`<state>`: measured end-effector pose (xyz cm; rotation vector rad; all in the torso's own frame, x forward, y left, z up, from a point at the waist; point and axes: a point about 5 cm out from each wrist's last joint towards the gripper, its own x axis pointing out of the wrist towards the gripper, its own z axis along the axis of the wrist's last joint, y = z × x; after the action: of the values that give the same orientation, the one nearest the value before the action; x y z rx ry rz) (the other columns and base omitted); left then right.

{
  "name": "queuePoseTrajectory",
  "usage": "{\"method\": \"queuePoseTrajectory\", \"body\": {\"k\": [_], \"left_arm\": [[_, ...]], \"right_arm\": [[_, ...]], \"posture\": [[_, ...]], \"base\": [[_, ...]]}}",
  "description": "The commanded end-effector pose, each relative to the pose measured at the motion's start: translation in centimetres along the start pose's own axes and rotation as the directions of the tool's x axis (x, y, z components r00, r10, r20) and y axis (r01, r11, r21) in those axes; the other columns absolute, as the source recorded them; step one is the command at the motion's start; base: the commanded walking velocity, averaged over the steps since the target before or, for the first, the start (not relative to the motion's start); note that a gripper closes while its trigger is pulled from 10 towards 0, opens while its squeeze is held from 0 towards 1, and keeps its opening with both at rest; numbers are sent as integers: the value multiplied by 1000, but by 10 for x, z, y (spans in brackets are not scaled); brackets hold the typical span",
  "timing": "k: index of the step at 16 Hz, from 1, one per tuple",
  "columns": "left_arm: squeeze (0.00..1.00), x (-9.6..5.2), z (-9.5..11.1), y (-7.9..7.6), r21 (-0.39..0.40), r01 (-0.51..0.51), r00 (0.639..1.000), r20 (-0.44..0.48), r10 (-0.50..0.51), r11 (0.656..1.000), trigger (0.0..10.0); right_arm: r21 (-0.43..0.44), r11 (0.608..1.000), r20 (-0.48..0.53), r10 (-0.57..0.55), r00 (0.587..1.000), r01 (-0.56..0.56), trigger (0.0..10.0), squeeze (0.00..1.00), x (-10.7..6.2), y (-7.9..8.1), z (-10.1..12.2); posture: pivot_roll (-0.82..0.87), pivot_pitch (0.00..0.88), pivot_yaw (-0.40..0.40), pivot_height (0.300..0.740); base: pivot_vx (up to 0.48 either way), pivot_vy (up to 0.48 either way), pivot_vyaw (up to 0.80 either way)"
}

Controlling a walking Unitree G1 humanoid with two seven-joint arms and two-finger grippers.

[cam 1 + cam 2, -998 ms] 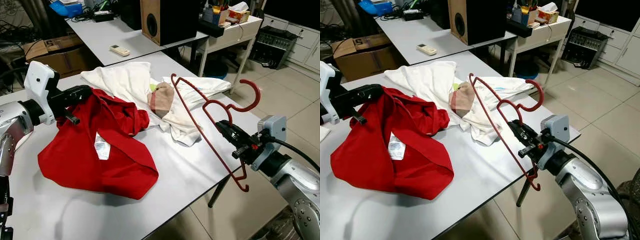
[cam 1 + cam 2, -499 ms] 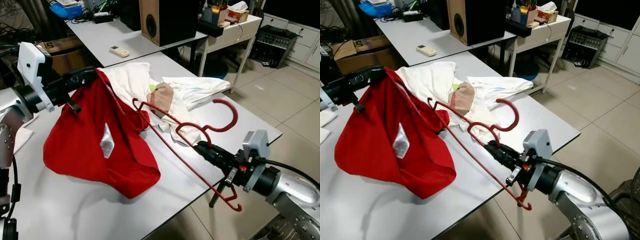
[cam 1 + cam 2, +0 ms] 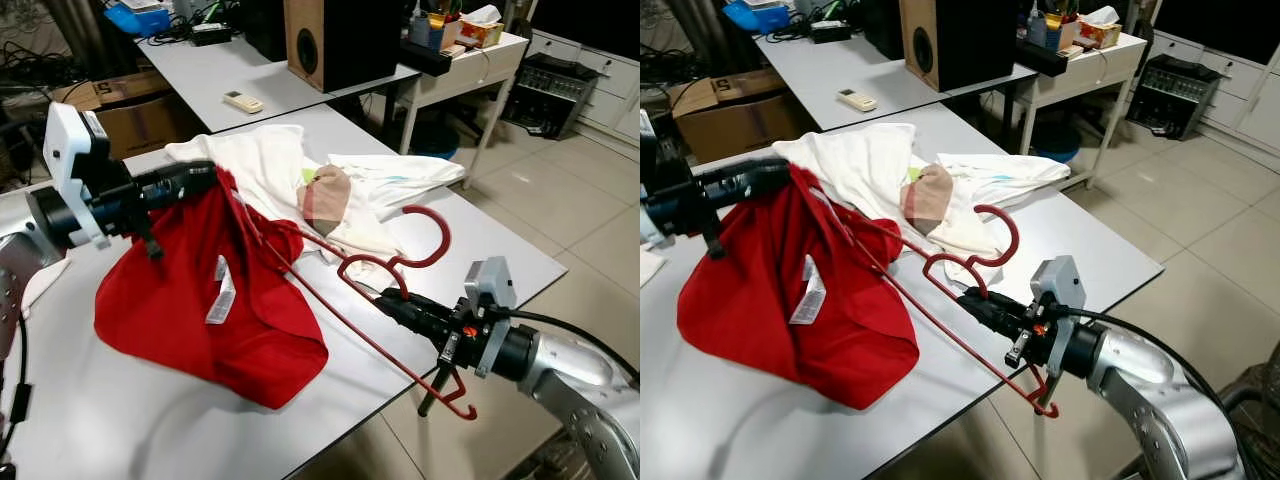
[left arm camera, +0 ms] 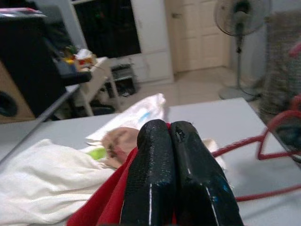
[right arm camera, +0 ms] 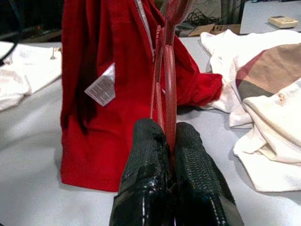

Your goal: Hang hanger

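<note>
**Hanger arm reaches into the red shirt**

Hanger (image 3: 385,268) now lies lower and further toward the robot's left than half a second ago: its far arm has slid in under the raised edge of the red shirt (image 3: 200,300), where before it stopped short of the cloth. The left gripper (image 3: 195,178) has risen a little with the shirt's collar edge, so the garment hangs taller above the grey table (image 3: 120,420).

The right gripper (image 3: 392,303) is clamped on the hanger just below its hook, fingers pressed together around the red wire; the hook curls up above the fingers, and the lower bar runs past the table edge below the wrist. The left gripper's fingers are closed tight on the red fabric.

The right wrist view looks straight along the hanger (image 5: 165,70) into the shirt, showing its white label (image 5: 100,89). The left wrist view shows a standing fan (image 4: 241,19) beyond the table, and the white clothes (image 4: 42,188) beside the shirt.
</note>
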<state>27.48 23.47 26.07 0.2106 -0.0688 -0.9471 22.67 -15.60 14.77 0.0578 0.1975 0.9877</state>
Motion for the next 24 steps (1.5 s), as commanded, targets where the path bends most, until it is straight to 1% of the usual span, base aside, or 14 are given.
{"method": "queuePoseTrajectory", "body": {"k": [1, 3, 4, 7, 11, 13, 14, 16, 18, 20, 21, 22, 23, 24], "left_arm": [[0, 1, 4, -5, 11, 42, 999, -11, -42, 999, 0], [0, 0, 1, -15, -19, 125, 991, -44, -126, 992, 0], [0, -1, -3, -24, -52, 209, 973, -91, -213, 977, 0], [0, -3, -11, -33, -63, 249, 953, -160, -256, 966, 0], [0, -8, -19, -43, -77, 281, 929, -228, -292, 957, 0], [0, -8, -20, -47, -79, 290, 924, -236, -301, 954, 0], [0, -9, -21, -48, -76, 293, 921, -245, -303, 953, 0], [0, -10, -26, -51, -65, 284, 913, -285, -290, 957, 0], [0, -15, -31, -47, -46, 241, 915, -321, -243, 969, 0], [0, -27, -37, -36, -5, 158, 917, -370, -149, 987, 0], [0, -29, -37, -33, 15, 130, 922, -370, -115, 991, 0], [0, -31, -38, -28, 54, 94, 924, -377, -67, 994, 0], [0, -32, -41, -20, 121, 20, 926, -375, 27, 992, 0], [0, -32, -44, -17, 146, -12, 925, -373, 66, 989, 0]], "right_arm": [[-23, 999, -10, 24, 1000, -24, 10000, 0, 1, -1, 2], [-47, 997, -46, 55, 997, -57, 10000, 0, 4, -8, 1], [-71, 995, -73, 67, 995, -72, 10000, 0, 10, -19, 4], [-81, 989, -129, 116, 985, -127, 10000, 0, 21, -30, 1], [-77, 987, -200, 121, 972, -139, 10000, 0, 43, -41, -10], [-80, 993, -218, 66, 974, -85, 10000, 0, 63, -49, -13], [-67, 996, -210, 50, 976, -65, 10000, 0, 67, -51, -12], [-29, 998, -157, -63, 986, 59, 10000, 0, 76, -60, -7], [22, 993, -102, -114, 988, 116, 10000, 0, 77, -63, 0], [108, 973, 30, -207, 978, 203, 10000, 0, 76, -67, 15], [122, 963, 81, -251, 965, 241, 10000, 0, 75, -69, 19], [157, 957, 147, -268, 952, 245, 10000, 0, 76, -68, 25], [236, 949, 251, -266, 931, 207, 10000, 0, 78, -62, 34], [269, 946, 287, -257, 923, 180, 10000, 0, 79, -58, 37]], "posture": [[-64, 0, 37, 727], [-57, 0, 35, 727], [-47, 0, 33, 727], [-37, 0, 34, 727], [-11, 0, 33, 727], [-9, 0, 34, 727], [-3, 0, 34, 727], [-4, 0, 34, 727], [-4, 0, 34, 727], [-25, 0, 39, 727], [-27, 0, 40, 727], [-30, 0, 41, 727], [-33, 0, 41, 727], [-33, 0, 41, 727]], "base": [[0, 0, 0], [0, 0, 0], [0, 0, 0], [0, 0, 0], [0, 0, 0], [0, 0, 0], [0, 0, 0], [0, 0, 0], [0, 0, 0], [0, 0, 0], [0, 0, 0], [0, 0, 0], [0, 0, 0], [0, 0, 0]]}}
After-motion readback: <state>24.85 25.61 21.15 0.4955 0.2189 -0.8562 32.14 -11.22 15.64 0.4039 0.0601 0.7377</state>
